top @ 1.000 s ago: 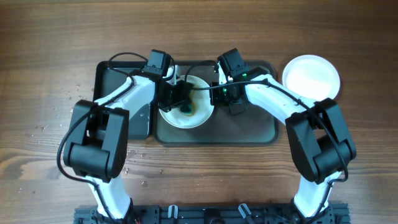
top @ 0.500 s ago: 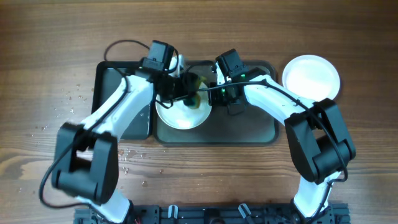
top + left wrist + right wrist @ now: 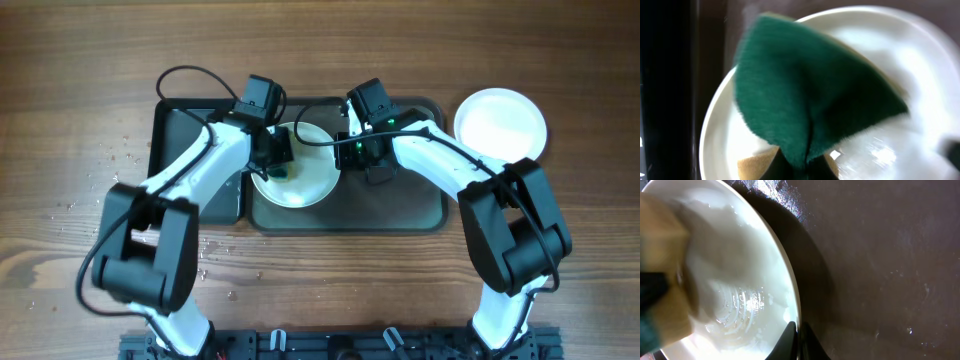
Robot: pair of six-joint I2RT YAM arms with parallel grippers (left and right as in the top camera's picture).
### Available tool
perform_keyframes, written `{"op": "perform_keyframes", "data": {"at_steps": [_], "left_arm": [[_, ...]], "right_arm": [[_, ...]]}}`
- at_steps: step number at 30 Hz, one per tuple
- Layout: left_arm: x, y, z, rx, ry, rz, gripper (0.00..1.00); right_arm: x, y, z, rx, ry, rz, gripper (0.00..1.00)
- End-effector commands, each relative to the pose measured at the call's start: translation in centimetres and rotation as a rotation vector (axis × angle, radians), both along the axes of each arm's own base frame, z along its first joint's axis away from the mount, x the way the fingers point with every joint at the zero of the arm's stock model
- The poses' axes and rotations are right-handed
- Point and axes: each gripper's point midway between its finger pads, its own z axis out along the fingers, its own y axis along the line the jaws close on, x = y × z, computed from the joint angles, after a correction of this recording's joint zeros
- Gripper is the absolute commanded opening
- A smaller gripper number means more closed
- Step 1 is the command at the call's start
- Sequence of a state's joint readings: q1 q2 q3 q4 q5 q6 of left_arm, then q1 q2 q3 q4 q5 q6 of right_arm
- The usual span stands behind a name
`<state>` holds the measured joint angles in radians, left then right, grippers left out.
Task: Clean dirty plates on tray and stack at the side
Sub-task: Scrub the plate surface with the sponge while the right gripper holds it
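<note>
- The wet white plate [image 3: 312, 185] lay on the left part of the grey-green tray [image 3: 400, 203]. A second white plate [image 3: 501, 122] sat on the table, just off the tray's right end.
- The right gripper [image 3: 796, 339] was pinched onto the wet plate's rim, steadying it.
- The left gripper [image 3: 277, 158] was clenched on a folded green scouring sponge [image 3: 805, 95], pressed into the plate's bowl.
- Likely risk: a hard sideways scrub could pull the slick rim out of that thin pinch, so the plate would skid across the tray.
</note>
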<state>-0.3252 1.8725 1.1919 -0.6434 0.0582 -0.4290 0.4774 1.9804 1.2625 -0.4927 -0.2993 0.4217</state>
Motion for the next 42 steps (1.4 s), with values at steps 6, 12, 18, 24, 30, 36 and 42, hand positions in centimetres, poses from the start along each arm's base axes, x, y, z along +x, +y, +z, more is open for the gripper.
{"op": "perform_keyframes", "data": {"at_steps": [6, 12, 18, 24, 30, 36, 42], "left_arm": [[-2.4, -3.6, -3.2, -0.198, 0.152, -0.102, 0.04], [-4.7, -9.1, 0.0, -0.563, 0.202, -0.313, 0.04], [-4.5, -9.6, 0.9, -0.594, 0.183, -0.336, 0.04], [-2.2, -8.6, 4.4, -0.501, 0.031, -0.335, 0.04], [1.0, -2.3, 3.7, -0.124, -0.085, -0.082, 0.04], [2.6, -1.9, 3.0, -0.089, -0.137, -0.074, 0.04], [3.9, -0.8, 3.1, -0.018, -0.195, -0.043, 0.04]], "right_arm": [[-0.8, 0.4, -1.0, 0.007, 0.033, 0.014, 0.04], [-0.8, 0.4, -0.9, 0.008, 0.032, 0.014, 0.04], [-0.8, 0.4, -0.9, 0.008, 0.033, 0.014, 0.05], [-0.8, 0.4, -0.9, 0.008, 0.033, 0.015, 0.04], [-0.8, 0.4, -0.9, 0.008, 0.033, 0.015, 0.04], [-0.8, 0.4, -0.9, 0.008, 0.032, 0.015, 0.04], [-0.8, 0.4, -0.9, 0.008, 0.032, 0.015, 0.05]]}}
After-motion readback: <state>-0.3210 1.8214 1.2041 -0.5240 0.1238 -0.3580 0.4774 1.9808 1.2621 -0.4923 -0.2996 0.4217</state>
